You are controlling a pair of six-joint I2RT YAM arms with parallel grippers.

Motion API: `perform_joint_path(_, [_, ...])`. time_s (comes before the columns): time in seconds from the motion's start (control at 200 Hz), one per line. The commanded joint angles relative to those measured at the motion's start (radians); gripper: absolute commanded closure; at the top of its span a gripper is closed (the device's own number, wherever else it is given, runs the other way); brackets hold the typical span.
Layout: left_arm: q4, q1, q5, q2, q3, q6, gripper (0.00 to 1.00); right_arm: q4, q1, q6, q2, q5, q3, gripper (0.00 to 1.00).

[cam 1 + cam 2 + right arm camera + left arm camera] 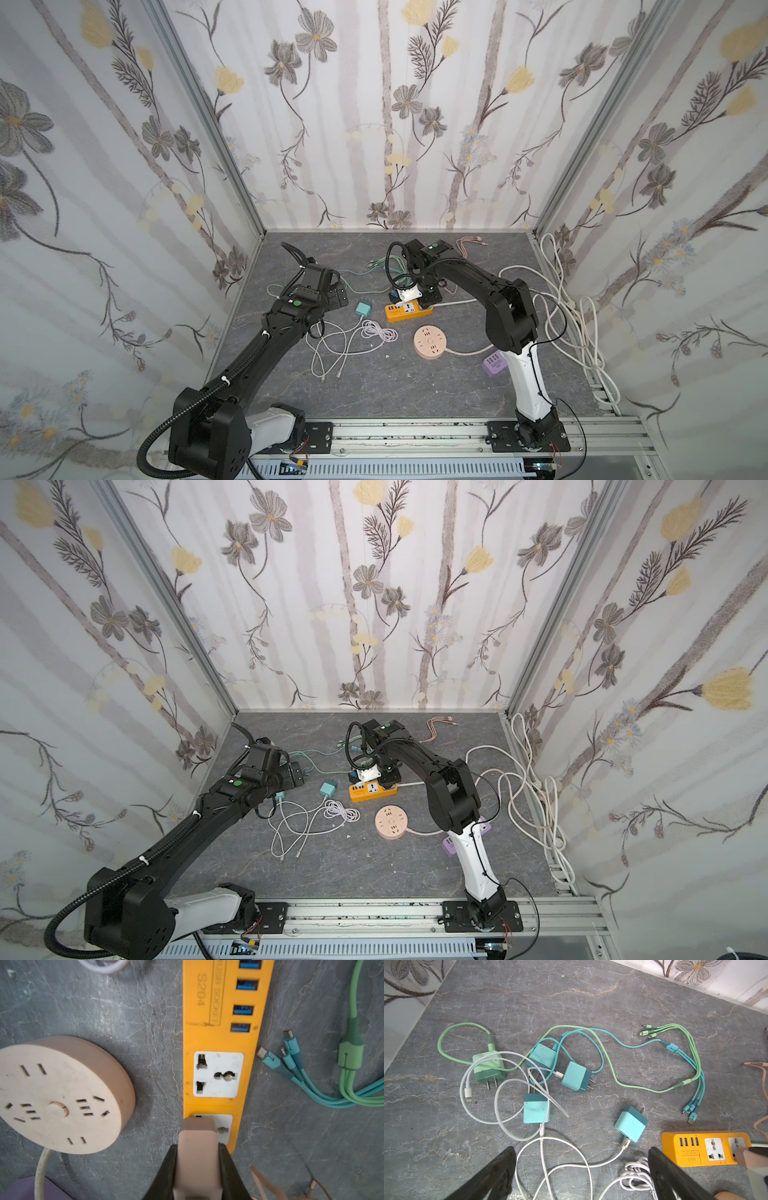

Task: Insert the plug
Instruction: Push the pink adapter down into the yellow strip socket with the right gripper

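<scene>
One pink plug point(197, 1132) sits gripped in my right end effector point(198, 1153), over the orange power strip point(220, 1039); my left end effector point(580, 1153) gapes open.

bright, soft shadows, blurry wrist fg

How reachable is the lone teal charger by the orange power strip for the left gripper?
Probably yes: left gripper is open and near; teal charger lies alone, nothing over it, only its white cable attached.
</scene>
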Motion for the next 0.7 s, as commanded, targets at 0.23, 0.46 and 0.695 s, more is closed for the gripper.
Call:
perform_joint_path(0.23, [0.02,0.002,0.051,0.01,0.003,0.012,0.0,-0.155,0.009,0.122,0.082,-0.026,0.069,1.0])
perform_joint_path(0.46, [0.038,0.002,0.124,0.034,0.018,0.036,0.0,-0.165,0.024,0.256,0.073,-0.005,0.042,0.96])
perform_joint_path(0.695, [0.016,-0.011,0.134,0.103,0.026,0.036,0.0,-0.153,0.028,0.374,0.012,-0.056,0.048,0.72])
